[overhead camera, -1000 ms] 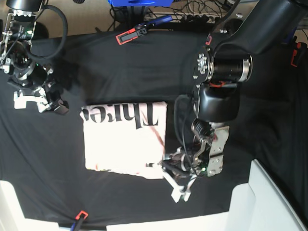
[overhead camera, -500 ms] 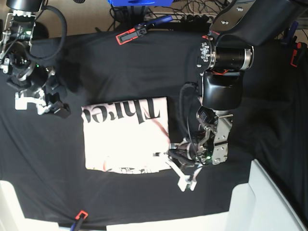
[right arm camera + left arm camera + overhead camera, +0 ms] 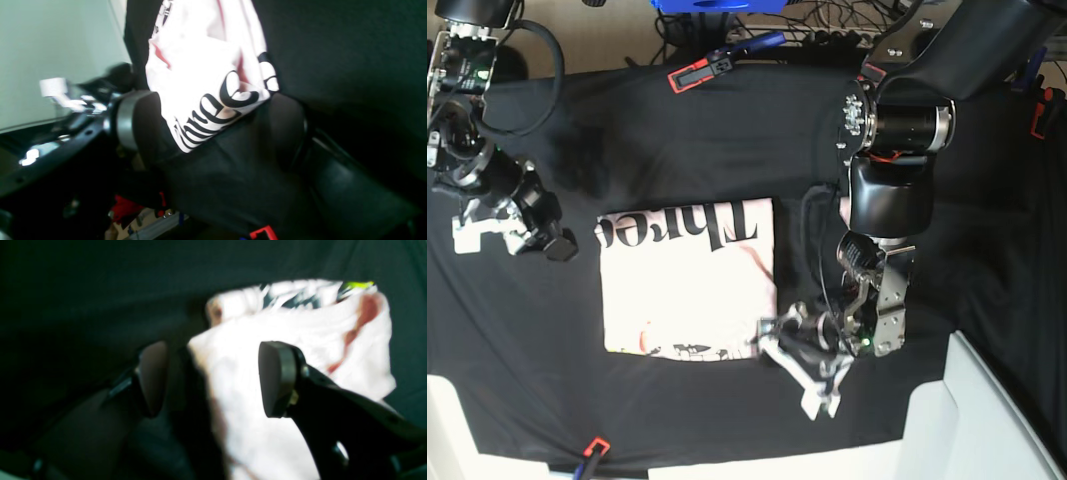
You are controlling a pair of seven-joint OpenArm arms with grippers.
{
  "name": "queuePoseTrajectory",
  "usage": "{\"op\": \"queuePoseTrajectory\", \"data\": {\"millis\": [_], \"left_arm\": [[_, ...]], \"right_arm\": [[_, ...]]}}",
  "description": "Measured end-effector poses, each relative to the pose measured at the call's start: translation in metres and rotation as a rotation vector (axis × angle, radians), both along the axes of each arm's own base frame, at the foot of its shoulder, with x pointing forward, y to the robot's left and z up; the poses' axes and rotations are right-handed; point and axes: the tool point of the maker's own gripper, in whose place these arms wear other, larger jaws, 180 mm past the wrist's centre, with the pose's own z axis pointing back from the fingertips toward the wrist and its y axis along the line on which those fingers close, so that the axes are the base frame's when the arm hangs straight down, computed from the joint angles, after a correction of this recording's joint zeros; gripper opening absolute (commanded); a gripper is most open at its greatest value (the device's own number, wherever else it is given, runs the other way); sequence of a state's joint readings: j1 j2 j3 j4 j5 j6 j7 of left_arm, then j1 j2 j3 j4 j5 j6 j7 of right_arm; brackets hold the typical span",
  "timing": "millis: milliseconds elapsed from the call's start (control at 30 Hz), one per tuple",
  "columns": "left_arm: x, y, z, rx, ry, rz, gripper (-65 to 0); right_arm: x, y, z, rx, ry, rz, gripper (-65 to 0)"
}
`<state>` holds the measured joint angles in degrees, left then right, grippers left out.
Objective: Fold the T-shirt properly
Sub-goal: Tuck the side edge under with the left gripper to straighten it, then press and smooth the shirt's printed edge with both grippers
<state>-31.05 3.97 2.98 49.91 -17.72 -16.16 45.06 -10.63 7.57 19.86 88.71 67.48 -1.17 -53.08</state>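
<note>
T-shirt (image 3: 689,280) is laid flat near the middle of the counter (image 3: 677,130), which is covered with a black cloth. It is folded into a compact, nearly square shape. Black serif letters are seen along its far edge, and small black and yellow drawings are seen along its near edge. Thin reddish lines are visible on the pale fabric.

In the base view the left end effector (image 3: 772,335) is placed at the near right corner of the T-shirt, close to the edge. In the left wrist view its two dark pads are clearly parted, with a wide gap between them; one pad (image 3: 277,378) is seen over the pale fabric and the other one over the black cloth. Nothing is held between them, though this view is blurred.

The right end effector (image 3: 537,225) is found just beside the far left corner of the T-shirt. In the right wrist view its fingers (image 3: 136,123) are spread wide apart, and the lettered corner of the T-shirt is seen between and beyond them. No fabric is gripped by it.

A red and black clip (image 3: 695,74) is lying on the cloth at the far side, well apart from the T-shirt.
</note>
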Motion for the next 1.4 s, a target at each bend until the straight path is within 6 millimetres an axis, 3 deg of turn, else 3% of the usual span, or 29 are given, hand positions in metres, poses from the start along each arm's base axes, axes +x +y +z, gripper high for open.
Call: {"op": "queuePoseTrajectory", "data": {"millis": [67, 100, 167, 233, 367, 467, 567, 667, 833, 1033, 1167, 1400], "left_arm": [[0.0, -0.012, 0.019, -0.058, -0.005, -0.021, -24.5], [-0.002, -0.019, 0.029, -0.084, -0.006, -0.038, -28.0], [-0.007, -0.029, 0.043, -0.125, -0.022, -0.061, -43.5], [-0.019, -0.038, 0.047, -0.107, -0.027, -0.114, -65.0], [-0.039, -0.047, 0.041, -0.093, -0.032, -0.152, -65.0], [-0.055, -0.04, 0.022, -0.087, 0.012, -0.145, -65.0], [-0.075, -0.031, -0.001, -0.068, 0.068, -0.135, -65.0], [-0.091, -0.035, -0.015, -0.073, 0.105, -0.144, -65.0], [-0.095, -0.047, -0.013, -0.089, 0.084, -0.199, -65.0], [-0.117, -0.043, -0.053, -0.088, 0.21, -0.183, -65.0], [-0.12, -0.043, -0.067, -0.109, 0.228, -0.157, -65.0], [-0.127, -0.04, -0.08, -0.112, 0.267, -0.147, -65.0]], "right_arm": [[0.004, 0.009, 0.004, 0.009, -0.005, 0.041, -16.4], [0.009, 0.015, 0.008, 0.002, -0.033, 0.068, -16.5], [0.016, 0.029, 0.016, 0.005, -0.084, 0.129, -19.2], [0.017, 0.042, 0.018, 0.006, -0.096, 0.172, -31.5], [0.019, 0.056, 0.022, 0.008, -0.121, 0.229, -65.0], [0.021, 0.061, 0.023, 0.006, -0.13, 0.242, -62.4], [0.019, 0.066, 0.021, 0.015, -0.122, 0.255, -64.4], [0.022, 0.066, 0.016, 0.028, -0.11, 0.248, -64.6], [0.012, 0.07, -0.012, 0.044, -0.095, 0.296, -64.7], [0.011, 0.064, -0.035, 0.033, -0.066, 0.281, -64.7], [0.002, 0.059, -0.052, -0.061, -0.013, 0.319, -64.7], [-0.009, 0.058, -0.078, -0.017, 0.076, 0.297, -64.9]]}}
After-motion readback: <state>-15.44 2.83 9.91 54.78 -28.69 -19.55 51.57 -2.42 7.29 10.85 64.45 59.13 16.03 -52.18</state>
